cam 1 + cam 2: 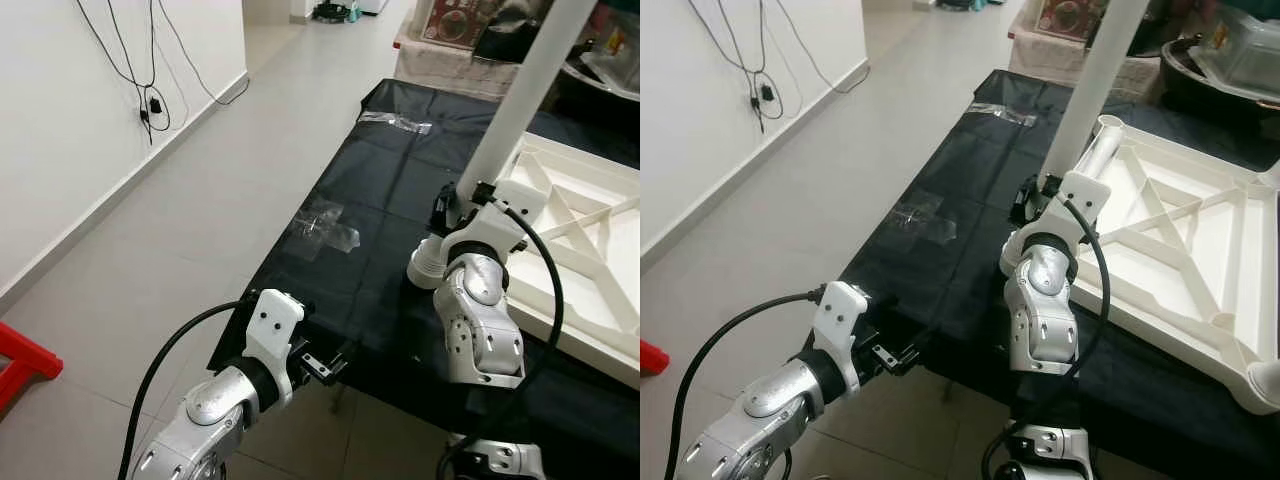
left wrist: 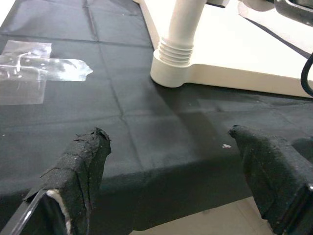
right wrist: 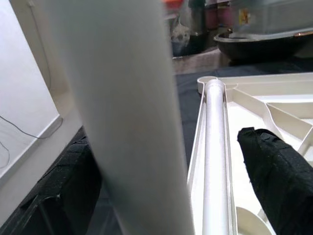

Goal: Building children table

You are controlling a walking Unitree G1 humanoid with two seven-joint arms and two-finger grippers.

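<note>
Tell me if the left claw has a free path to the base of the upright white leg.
Probably yes. The left claw hangs open at the table edge, and bare black cloth lies between it and the leg's threaded base. The right claw sits higher up the leg.

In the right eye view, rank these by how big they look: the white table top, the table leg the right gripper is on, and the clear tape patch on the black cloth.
1. White table top, largest.
2. Table leg, standing upright at the right gripper.
3. Clear tape patch, smallest.
</note>
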